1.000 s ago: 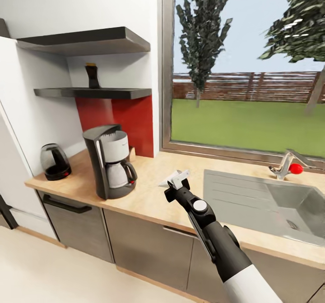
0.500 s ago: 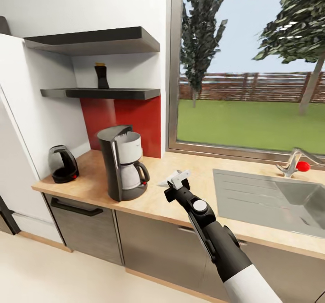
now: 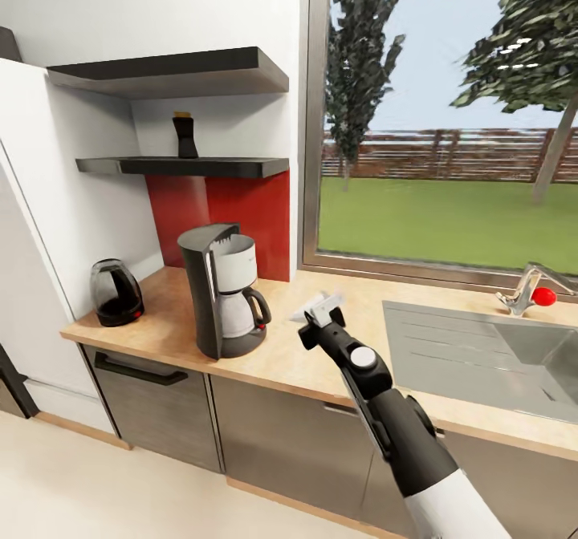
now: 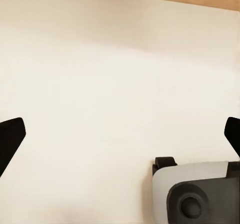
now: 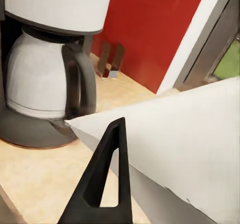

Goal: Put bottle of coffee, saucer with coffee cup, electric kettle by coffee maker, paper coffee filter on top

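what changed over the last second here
The whole view slid sideways, so the camera moved, not the objects. The right gripper, jaws shut on the paper coffee filter, rose slightly in the head view. The coffee maker, electric kettle and bottle of coffee stayed put.

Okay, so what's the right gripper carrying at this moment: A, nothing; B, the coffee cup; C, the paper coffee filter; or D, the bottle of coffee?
C: the right gripper is shut on the paper coffee filter, a white cone whose surface fills much of the right wrist view beside the dark finger, with the coffee maker just ahead.
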Available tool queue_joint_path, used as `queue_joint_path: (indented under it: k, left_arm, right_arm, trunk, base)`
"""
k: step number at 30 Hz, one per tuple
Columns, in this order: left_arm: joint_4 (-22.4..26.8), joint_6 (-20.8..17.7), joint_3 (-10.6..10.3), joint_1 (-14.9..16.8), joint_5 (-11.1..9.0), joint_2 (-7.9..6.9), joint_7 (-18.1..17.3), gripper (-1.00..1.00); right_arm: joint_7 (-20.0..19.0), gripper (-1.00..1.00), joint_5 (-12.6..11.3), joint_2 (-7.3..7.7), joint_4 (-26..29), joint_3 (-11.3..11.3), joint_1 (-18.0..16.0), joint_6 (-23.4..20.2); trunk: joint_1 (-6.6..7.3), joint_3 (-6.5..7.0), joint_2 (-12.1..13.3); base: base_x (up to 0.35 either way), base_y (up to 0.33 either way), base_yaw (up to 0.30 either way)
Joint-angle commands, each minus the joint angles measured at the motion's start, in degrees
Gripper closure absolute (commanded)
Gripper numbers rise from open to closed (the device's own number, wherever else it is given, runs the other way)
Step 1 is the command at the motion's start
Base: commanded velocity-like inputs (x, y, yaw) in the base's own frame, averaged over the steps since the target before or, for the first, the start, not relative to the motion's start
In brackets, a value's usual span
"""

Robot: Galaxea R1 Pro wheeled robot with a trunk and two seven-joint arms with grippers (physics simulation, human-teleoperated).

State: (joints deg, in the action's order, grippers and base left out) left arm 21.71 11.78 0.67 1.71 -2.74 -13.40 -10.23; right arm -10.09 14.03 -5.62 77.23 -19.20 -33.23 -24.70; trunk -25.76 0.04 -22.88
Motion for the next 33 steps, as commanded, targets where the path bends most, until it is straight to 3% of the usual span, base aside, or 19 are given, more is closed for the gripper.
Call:
queue_joint_path:
  k: [1, 3, 6, 8, 9, 11, 14, 17, 19, 24, 27, 33]
  left_arm:
    - [-0.2, 0.1, 0.0, 0.0, -0.3, 0.04, -0.4, -1.0]
    - [-0.9, 0.0, 0.0, 0.0, -0.4, 0.1, -0.4, -1.0]
    - [-2.4, 0.1, 0.0, 0.0, -0.3, 0.15, -0.4, -1.0]
    - [-4.0, 0.2, 0.0, 0.0, -0.3, 0.2, -0.4, -1.0]
    - [-4.4, 0.1, 0.0, 0.0, -0.3, 0.21, -0.7, -1.0]
    - [-4.4, 0.1, 0.1, 0.0, -0.3, 0.24, -0.8, -1.0]
    - [-4.5, 0.1, 0.1, 0.0, -0.3, 0.84, -0.8, -1.0]
    - [-4.5, 0.1, 0.1, 0.0, -0.3, 0.96, -0.8, -1.0]
    - [-4.5, 0.1, 0.1, 0.0, -0.3, 0.95, -0.9, -1.0]
    - [-4.5, 0.1, 0.1, 0.0, -0.3, 0.92, -1.0, -1.0]
    - [-4.6, 0.1, 0.1, 0.0, -0.3, 0.92, -1.0, -1.0]
    - [-4.5, -0.2, 0.1, 0.0, -0.4, 0.92, -0.8, -1.0]
  right_arm:
    - [-1.5, 1.0, 2.7, 0.08, 0.2, 0.0, -0.5, -2.6]
    - [-6.6, 1.0, 8.1, 0.2, 0.4, 0.0, -3.4, -7.1]
    - [-14.7, 1.0, 14.2, 0.24, 0.2, 0.1, -9.0, -9.2]
    - [-21.1, 1.0, 19.1, 0.26, -1.4, 0.2, -16.5, -11.4]
    - [-22.8, 1.0, 20.2, 0.26, -4.0, 0.2, -22.6, -16.2]
    - [-24.1, 1.0, 20.3, 0.19, -6.1, 0.2, -26.0, -18.2]
    - [-30.0, 1.0, 20.4, -0.26, -15.0, 0.2, -35.6, -19.9]
    - [-31.4, 1.0, 20.3, -0.77, -20.1, 0.1, -40.9, -22.6]
    - [-34.3, 1.0, 20.2, -2.09, -25.5, 0.0, -47.2, -27.1]
    - [-35.4, 1.0, 20.1, -4.38, -28.7, 0.0, -52.3, -30.8]
    - [-35.5, 1.0, 20.1, -4.38, -30.4, 0.0, -55.8, -32.5]
    - [-38.9, 1.0, 20.1, -4.38, -34.5, -0.4, -56.8, -32.9]
  trunk:
    - [-0.02, -0.03, 0.0]
    - [-0.02, -0.03, 0.0]
    - [-0.02, -0.03, 0.0]
    - [-0.02, -0.03, 0.0]
    - [-0.02, -0.03, 0.0]
    - [-0.02, -0.03, 0.0]
    - [-0.02, -0.03, 0.0]
    - [-0.02, -0.03, 0.0]
    - [-0.02, -0.03, 0.0]
    - [-0.02, -0.03, 0.0]
    - [-0.02, -0.03, 0.0]
    - [-0.02, -0.03, 0.0]
  base:
    - [0.0, 0.0, 0.0]
    - [0.0, 0.0, 0.0]
    - [0.0, 0.0, 0.0]
    - [0.0, 0.0, 0.0]
    - [0.0, 0.0, 0.0]
    - [0.0, 0.0, 0.0]
    - [0.0, 0.0, 0.0]
    - [0.0, 0.0, 0.0]
    - [0.0, 0.0, 0.0]
    - [0.0, 0.0, 0.0]
    - [0.0, 0.0, 0.0]
    - [0.0, 0.0, 0.0]
